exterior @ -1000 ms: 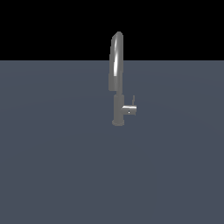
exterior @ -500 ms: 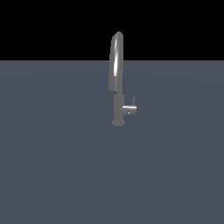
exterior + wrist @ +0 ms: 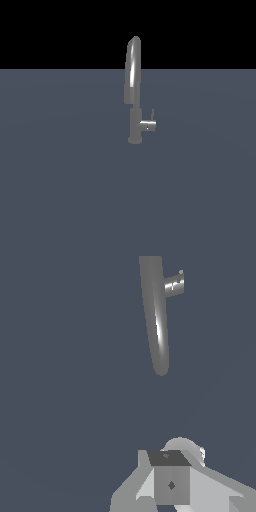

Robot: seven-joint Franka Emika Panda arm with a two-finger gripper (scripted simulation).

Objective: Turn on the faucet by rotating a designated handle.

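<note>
A: Where is the faucet (image 3: 134,100) placed?

B: In the exterior view it is seen standing upright on a flat grey-blue floor (image 3: 65,190), a little above the middle of the picture. The arched spout rises to 12 o'clock, past the floor's far edge and against the black backdrop (image 3: 50,30), and its free end hangs down on the exterior view's left of the column. The small round base is set on the floor at the foot.

A: And the handle (image 3: 148,124)?

B: It is seen jutting from the lower column toward 3 o'clock, as a short stub. A thin lever is carried at its outer end and is pointed up toward 12 o'clock.

A: What is shown by the wrist view?

B: The faucet (image 3: 156,316) is seen from above as a long grey bar, with the handle (image 3: 173,284) sticking out sideways near its far end. The floor (image 3: 65,381) fills the rest.

A: Is the gripper (image 3: 172,483) seen?

B: Only in the wrist view, as pale grey blocks with a dark square face at the picture's edge. It is held well apart from the faucet and nothing is touched by it. Whether the fingers are apart or together cannot be told, since the tips are not clearly made out.
</note>
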